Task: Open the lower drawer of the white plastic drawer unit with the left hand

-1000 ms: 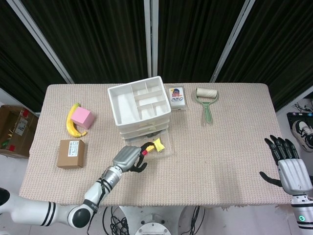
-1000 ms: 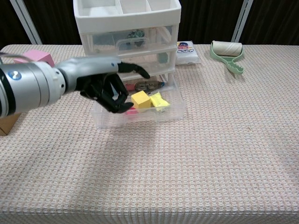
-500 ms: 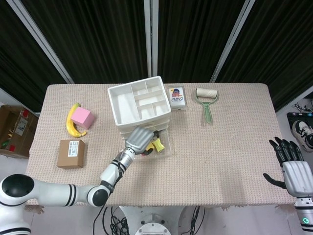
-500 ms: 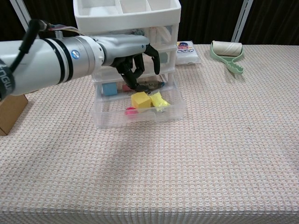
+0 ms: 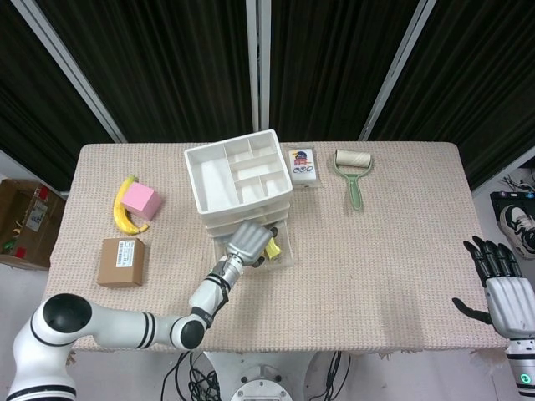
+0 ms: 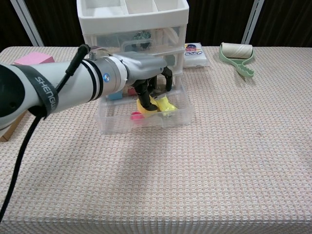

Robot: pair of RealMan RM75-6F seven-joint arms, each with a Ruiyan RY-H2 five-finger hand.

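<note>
The white plastic drawer unit [image 5: 238,180] [image 6: 132,29] stands at the back middle of the table. Its clear lower drawer [image 5: 286,251] [image 6: 146,123] is pulled out toward me and holds a yellow block [image 6: 146,105] and other small pieces. My left hand [image 5: 248,241] [image 6: 146,73] hovers over the pulled-out drawer, dark fingers [image 6: 143,93] spread and bent down into it by the yellow block, with nothing seen held. My right hand [image 5: 500,284] hangs beyond the table's right edge, fingers spread, holding nothing.
A banana [image 5: 125,215], a pink cube [image 5: 140,200] [image 6: 35,59] and a cardboard box [image 5: 121,261] lie at the left. A small packet [image 5: 302,165] [image 6: 195,52] and a green lint roller [image 5: 354,167] [image 6: 236,53] sit right of the unit.
My left hand has moved from in front of the pulled-out drawer down and back over it, fingers now pointing down into it. My right hand has sunk slightly.
</note>
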